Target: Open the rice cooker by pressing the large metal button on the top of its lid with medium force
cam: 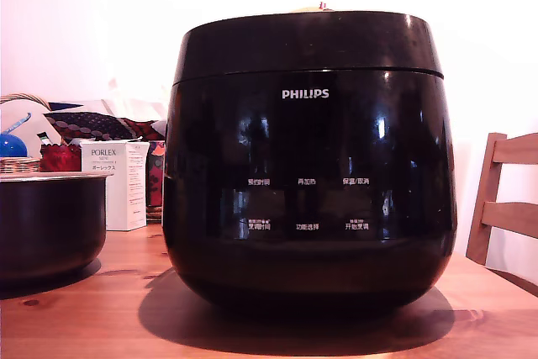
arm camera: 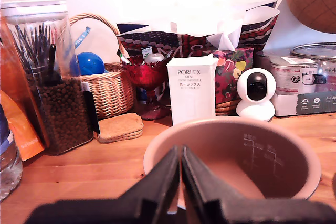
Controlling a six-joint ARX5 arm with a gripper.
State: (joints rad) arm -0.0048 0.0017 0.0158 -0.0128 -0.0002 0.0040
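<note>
The rice cooker (cam: 309,166) fills the centre of the exterior view, standing on the wooden desk (cam: 92,317) with its logo and white labels facing the camera. The lid (cam: 307,44) sits flat and closed across the upper middle of the frame; the metal button on top just peeks above the rim from this low angle. No arm shows in the exterior view.

In the wrist view the claw (arm camera: 181,179) sits at the lower centre, its two dark fingers pressed together, clenched on nothing. Just beyond it is the inner pot (arm camera: 236,153), and a white box (arm camera: 191,90) stands behind that. The same pot appears at the exterior view's lower left.

By my judgement the approach has not begun: the claw needs to rise, travel over the lid, then press down firmly on the button.
</note>
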